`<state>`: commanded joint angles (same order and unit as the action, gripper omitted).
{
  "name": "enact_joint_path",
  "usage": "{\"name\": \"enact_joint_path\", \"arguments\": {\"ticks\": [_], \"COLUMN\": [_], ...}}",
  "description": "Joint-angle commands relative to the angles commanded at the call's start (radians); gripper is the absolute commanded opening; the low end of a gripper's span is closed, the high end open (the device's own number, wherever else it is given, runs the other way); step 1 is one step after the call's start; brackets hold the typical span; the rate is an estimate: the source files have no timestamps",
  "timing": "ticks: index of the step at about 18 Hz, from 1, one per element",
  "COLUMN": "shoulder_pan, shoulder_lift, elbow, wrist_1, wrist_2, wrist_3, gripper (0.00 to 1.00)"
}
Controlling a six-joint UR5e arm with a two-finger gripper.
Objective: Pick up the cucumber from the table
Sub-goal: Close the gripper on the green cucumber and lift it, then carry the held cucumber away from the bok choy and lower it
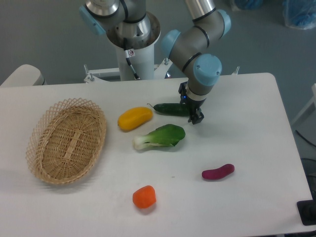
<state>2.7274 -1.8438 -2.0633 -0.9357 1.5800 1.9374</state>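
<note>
Cucumber (173, 108): lying on the table (256, 148), long axis left–right, stem tip toward the yellow pepper (135, 118). Gripper (196, 117): at its right end, fingers open astride it; nothing visibly held.

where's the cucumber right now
The cucumber lies toward the back of the table, just right of the yellow pepper and behind the bok choy, with the gripper at its right end.

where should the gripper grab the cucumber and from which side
Grip the cucumber across its narrow width near the middle, coming down from above. It lies flat on the table, long axis left to right, so the fingers should straddle it front and back. The gripper sits at its right end.
</note>
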Motion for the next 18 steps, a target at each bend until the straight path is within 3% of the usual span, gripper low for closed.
{"name": "enact_joint_path", "arguments": {"ticks": [1,3,6,9,13,18], "shoulder_pan": [0.0,0.0,0.0,0.008,-0.008,-0.006], "shoulder_lift": [0.002,0.003,0.011,0.028,0.028,-0.038], "elbow": [0.005,0.023,0.072,0.127,0.248,0.369], "wrist_1": [0.0,-0.003,-0.029,-0.11,-0.227,-0.241], "wrist_2": [0.002,0.015,0.096,0.094,0.089,0.022], "wrist_3": [0.003,0.017,0.038,0.054,0.042,0.029], "gripper": [0.31,0.19,0.19,0.19,0.19,0.19]}}
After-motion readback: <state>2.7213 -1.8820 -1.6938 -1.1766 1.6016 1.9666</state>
